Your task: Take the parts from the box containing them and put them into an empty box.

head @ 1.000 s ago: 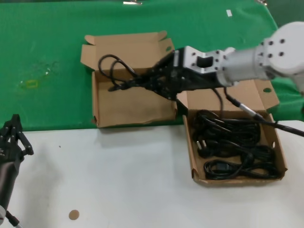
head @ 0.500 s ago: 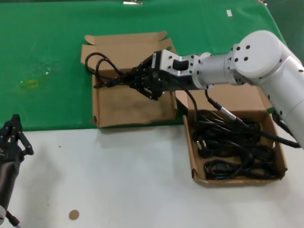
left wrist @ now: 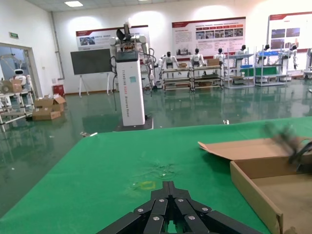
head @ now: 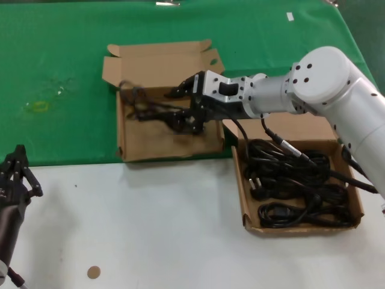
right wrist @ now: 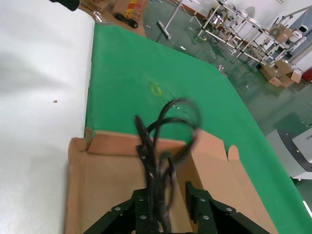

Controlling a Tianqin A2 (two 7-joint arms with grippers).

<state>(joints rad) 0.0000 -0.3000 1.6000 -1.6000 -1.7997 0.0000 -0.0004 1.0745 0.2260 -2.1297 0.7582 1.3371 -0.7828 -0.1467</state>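
Right gripper (head: 183, 111): reached across over the empty box (head: 144, 141), low above its floor; fingers opening to release one bundled power cord (head: 150, 111), as the right wrist view shows with the loops (right wrist: 168, 129) rising between them.
Carried cord: hanging inside the empty box near its hinged back edge, loops spread toward the box's left wall; whether touching the floor, cannot tell.
Empty box: on the green cloth (head: 60, 66) at the bench's far side, lid (head: 159, 60) folded back; nothing else lying on its floor.
Source box (head: 355, 208): toward the bench's right edge, front half on the white surface (head: 150, 223); tangled heap of remaining cords (head: 295, 186) filling most of it.
Left gripper (head: 15, 174): parked near the bench's left front corner, well apart from both boxes; fingers drawn together, holding nothing.
Progress: early; by the look of it this is the first cord, just being released.
Remaining: finish letting go of this cord, then return for the heap, several trips likely.
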